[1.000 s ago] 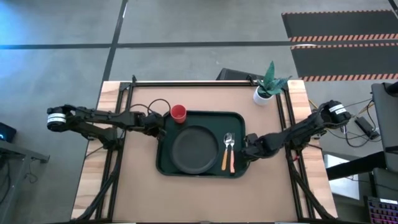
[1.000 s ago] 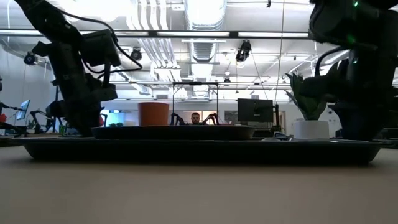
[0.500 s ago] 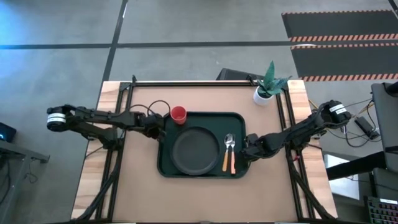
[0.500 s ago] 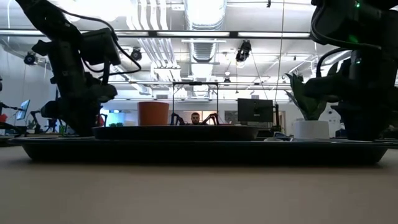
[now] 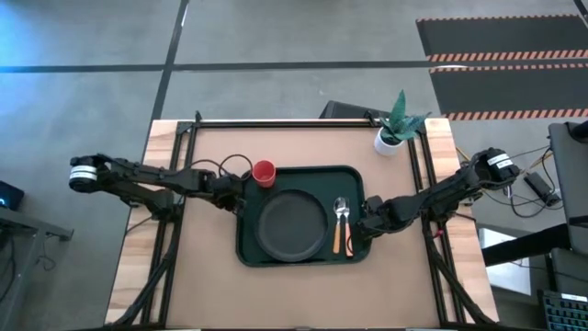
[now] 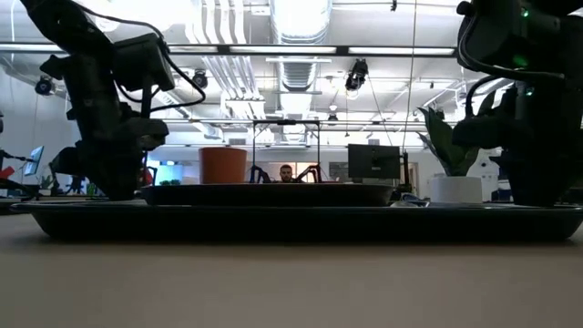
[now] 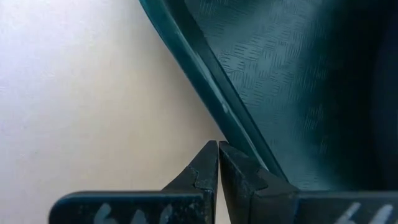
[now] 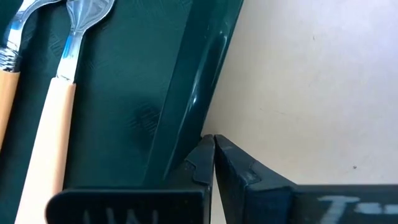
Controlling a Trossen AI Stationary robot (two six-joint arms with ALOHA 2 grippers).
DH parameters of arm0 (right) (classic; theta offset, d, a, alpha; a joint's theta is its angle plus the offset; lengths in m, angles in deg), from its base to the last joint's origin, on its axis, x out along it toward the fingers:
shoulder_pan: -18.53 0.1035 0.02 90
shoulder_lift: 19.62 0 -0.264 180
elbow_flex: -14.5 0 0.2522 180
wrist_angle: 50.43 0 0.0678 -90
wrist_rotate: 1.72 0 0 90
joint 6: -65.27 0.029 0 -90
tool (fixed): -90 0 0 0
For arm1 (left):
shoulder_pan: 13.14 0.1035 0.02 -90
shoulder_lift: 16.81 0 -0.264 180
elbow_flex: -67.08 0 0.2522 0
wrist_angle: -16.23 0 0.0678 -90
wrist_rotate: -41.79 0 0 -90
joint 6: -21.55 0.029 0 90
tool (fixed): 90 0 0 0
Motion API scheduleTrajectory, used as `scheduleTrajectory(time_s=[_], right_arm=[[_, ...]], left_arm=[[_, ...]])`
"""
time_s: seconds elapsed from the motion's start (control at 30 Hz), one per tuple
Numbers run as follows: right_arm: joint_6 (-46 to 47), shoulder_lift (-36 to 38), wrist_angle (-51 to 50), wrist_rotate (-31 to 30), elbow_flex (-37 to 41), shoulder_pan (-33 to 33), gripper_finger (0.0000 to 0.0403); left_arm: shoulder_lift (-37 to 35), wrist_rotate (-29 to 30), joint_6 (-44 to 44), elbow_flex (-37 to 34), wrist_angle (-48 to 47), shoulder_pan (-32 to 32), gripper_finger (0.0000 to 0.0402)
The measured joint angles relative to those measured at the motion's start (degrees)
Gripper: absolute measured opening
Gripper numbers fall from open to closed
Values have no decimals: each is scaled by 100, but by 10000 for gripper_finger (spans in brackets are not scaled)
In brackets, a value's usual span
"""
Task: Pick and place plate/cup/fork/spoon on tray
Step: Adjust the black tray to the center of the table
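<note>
from above, you see the large dark green rectangular tray [image 5: 299, 179] mid-counter [image 5: 211, 285]. on the tray: the round dark plate [image 5: 290, 223] at centre, the orange-handled spoon [image 5: 342, 221] and orange-handled fork [image 5: 336, 233] beside the plate. the small red cup [image 5: 264, 172] stands at the tray's far left corner. the left tool [image 5: 241, 188] touches the tray's left rim, the right tool [image 5: 360, 225] its right rim.

at counter height, the plate lies flat in the tray.

in your wrist views, both tools are closed, tips against the tray's rim.
</note>
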Motion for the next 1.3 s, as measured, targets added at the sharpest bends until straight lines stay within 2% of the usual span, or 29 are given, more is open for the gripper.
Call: scheduleTrajectory(time_s=[0.2, 0.37, 0.5, 0.67, 0.83, 1.0, 1.3], right_arm=[[-95, 58, -43, -128, -82, -13, 9], [-179, 288, -595, -208, -312, -8, 9], [-104, 473, -895, -512, -442, -11, 9], [-7, 513, -938, -496, -386, -4, 9], [133, 313, -890, -487, -343, 16, 9], [102, -72, -417, -454, -339, 39, 9], [41, -492, -72, -302, -429, 70, 8]], left_arm=[[-97, 281, 171, 57, -472, -2, 0], [-529, 521, 197, 55, -897, -1, 0], [-938, 828, 201, 50, -939, 9, 0], [-1231, 950, 188, -36, -968, 9, 0], [-1132, 969, 161, -192, -1122, 11, 0], [-1042, 820, -7, -407, -1132, 11, 0], [-1173, 716, -4, -431, -1107, 11, 0]])
